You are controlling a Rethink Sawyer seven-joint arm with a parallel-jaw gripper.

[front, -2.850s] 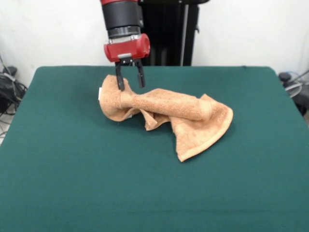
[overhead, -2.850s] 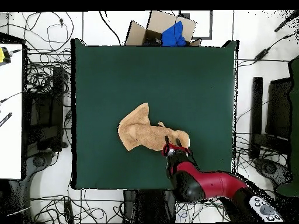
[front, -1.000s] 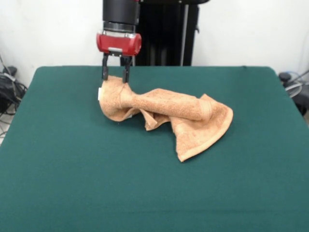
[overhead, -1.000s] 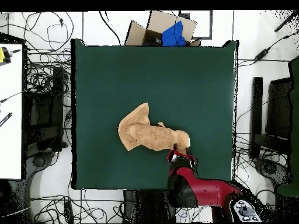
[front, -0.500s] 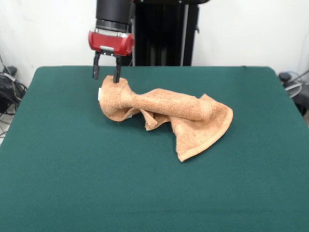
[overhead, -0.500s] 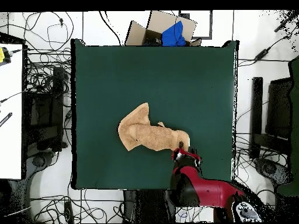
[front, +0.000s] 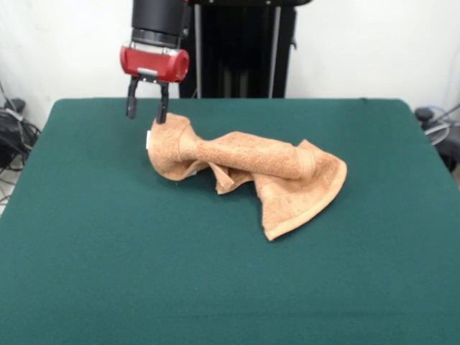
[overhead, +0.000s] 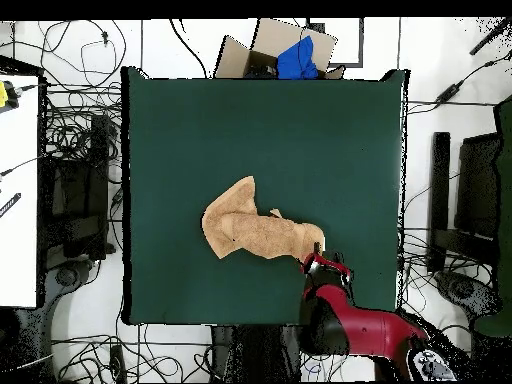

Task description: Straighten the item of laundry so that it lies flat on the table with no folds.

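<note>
The light-orange towel [front: 244, 169] lies crumpled and twisted on the dark green table [front: 230, 287], bunched at its left end and spread wider at its right. A small white tag shows at its left end. In the overhead view the towel [overhead: 255, 232] lies near the table's [overhead: 200, 130] middle. My gripper [front: 146, 113] is open and empty, raised just above and left of the towel's bunched end; one fingertip is close to the cloth. In the overhead view the gripper [overhead: 325, 266] sits by the towel's right end.
A cardboard box with a blue item [overhead: 290, 55] stands beyond the table's top edge in the overhead view. Cables and equipment surround the table on the floor. The robot's black pedestal [front: 244, 50] stands behind the table.
My gripper has risen and moved left in the front view. The towel has not moved.
</note>
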